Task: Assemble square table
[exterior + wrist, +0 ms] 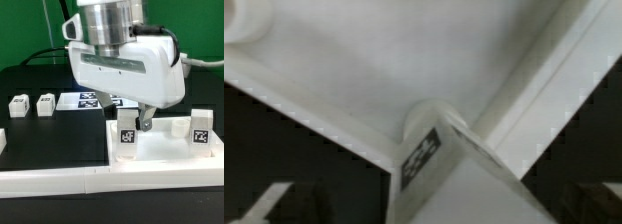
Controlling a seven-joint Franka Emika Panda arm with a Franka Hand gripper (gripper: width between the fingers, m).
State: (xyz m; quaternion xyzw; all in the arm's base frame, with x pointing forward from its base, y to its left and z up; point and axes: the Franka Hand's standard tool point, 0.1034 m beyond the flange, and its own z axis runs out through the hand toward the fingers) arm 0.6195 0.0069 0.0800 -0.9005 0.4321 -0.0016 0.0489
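The white square table top (165, 152) lies flat toward the exterior view's right. One tagged white leg (127, 136) stands upright at its near-left corner. My gripper (138, 124) hangs over that leg, one dark fingertip (147, 122) showing beside it. In the wrist view the leg (446, 165) rises from a corner of the top (384, 70). It stands between the fingers of the gripper (438, 208), with a dark gap on each side, so the jaws are open and hold nothing. One more leg stands on the top's far right.
Two loose tagged legs (17, 105) (45, 104) lie on the black table at the exterior view's left. The marker board (88, 99) lies to the right of them. A long white barrier wall (60, 184) runs along the front. A white piece (2, 138) shows at the left edge.
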